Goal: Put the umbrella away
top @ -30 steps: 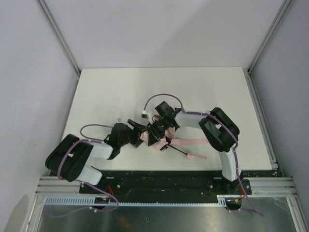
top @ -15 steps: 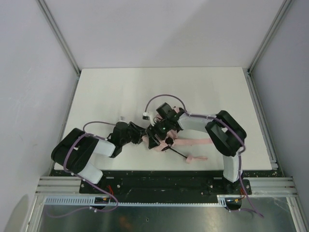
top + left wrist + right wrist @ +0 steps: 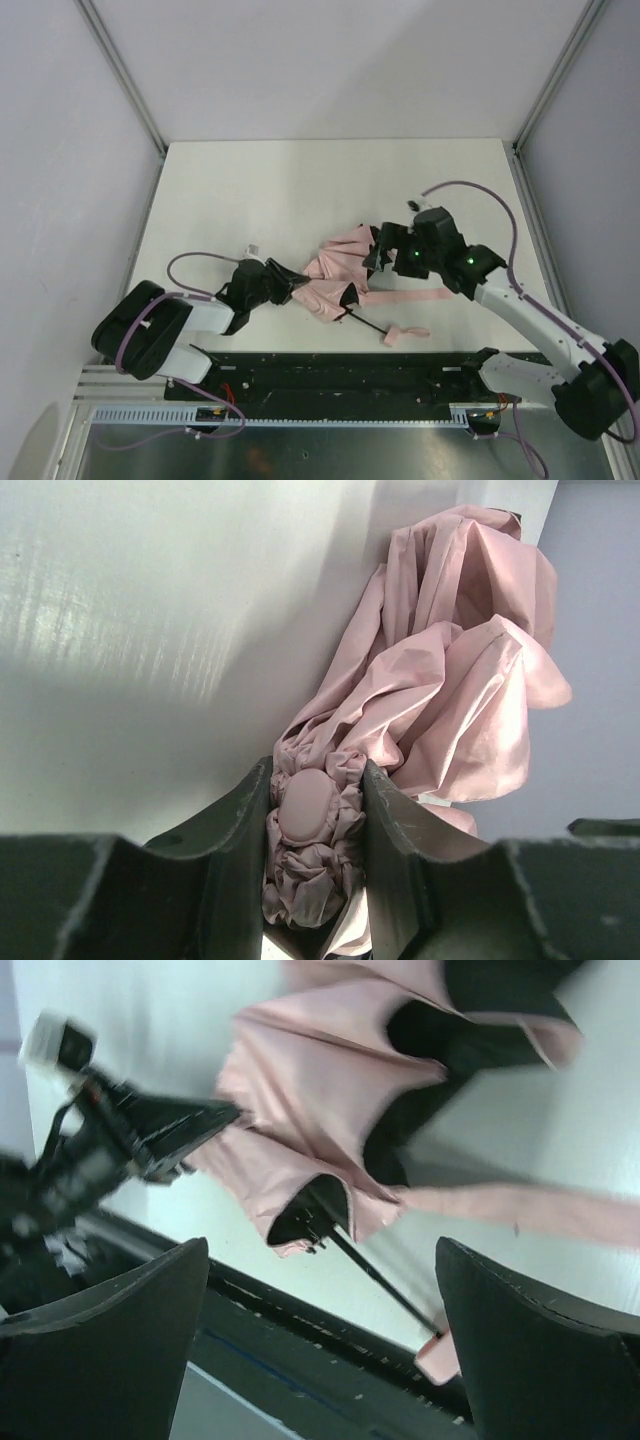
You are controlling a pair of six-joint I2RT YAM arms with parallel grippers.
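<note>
**A:** Where does the umbrella [image 3: 340, 275] lie?

**B:** On the white surface [image 3: 250, 190], toward its near edge and about midway across. The pale pink canopy [image 3: 345, 262] is loose and crumpled, not rolled up. A thin black shaft [image 3: 368, 321] runs out of it slantwise toward the near right and ends in a small pink handle [image 3: 405, 335] resting on the surface.

**A:** And the left tool [image 3: 315, 780]?

**B:** It is pinching the umbrella at its top end. The left wrist view shows the two dark fingers [image 3: 240, 815] pressed on either side of the round pink cap [image 3: 305, 805] and the fabric bunched around it. The rest of the canopy spills away beyond the fingertips.

**A:** What of the right tool [image 3: 322, 1250]?

**B:** It is spread wide, with nothing between its fingers. In the top view it sits at the far right edge of the canopy, and its own camera looks down past both fingers at the pink fabric and the shaft.

**A:** Is anything else pink there?

**B:** A long pink strap [image 3: 420, 297] lies flat on the surface, stretching rightward from the canopy below the right arm.
</note>
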